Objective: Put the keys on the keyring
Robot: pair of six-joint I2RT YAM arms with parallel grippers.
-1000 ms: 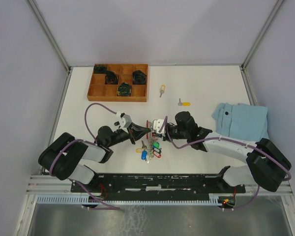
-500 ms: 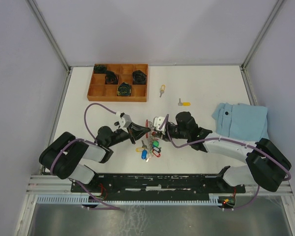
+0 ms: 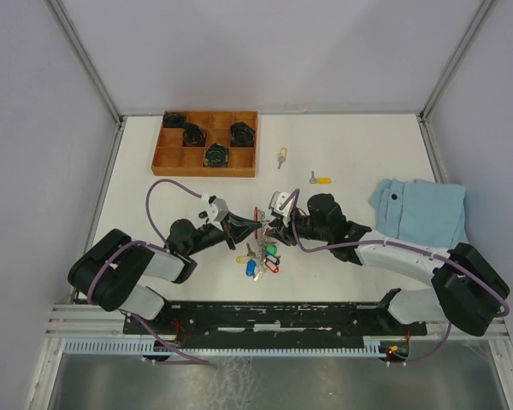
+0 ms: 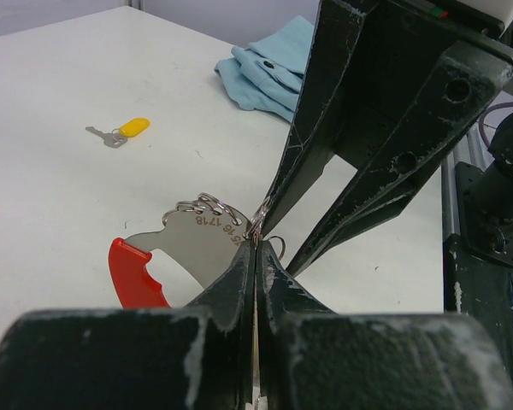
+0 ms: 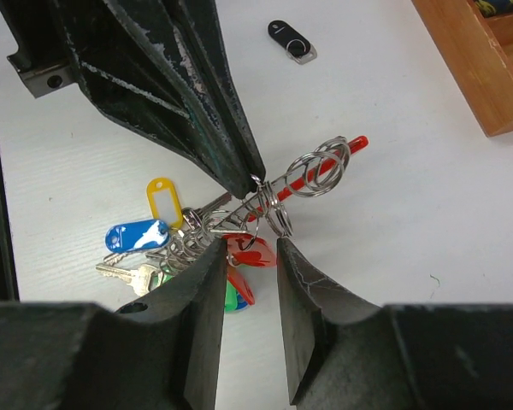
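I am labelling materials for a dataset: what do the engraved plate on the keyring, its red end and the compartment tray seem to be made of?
Engraved plate: probably steel, brushed grey, with stamped characters. Red end: likely plastic or rubber coating, smooth, glossy. Compartment tray: seemingly wood, orange-brown, matte, with thin dividers.

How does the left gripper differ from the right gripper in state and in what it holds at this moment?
The left gripper is shut, pinching a wire ring of the keyring; the right gripper is partly open, its jaws apart with wire rings between them. The left gripper reaches in from the left, the right gripper from the right. Both aim their tips at the same cluster of rings.
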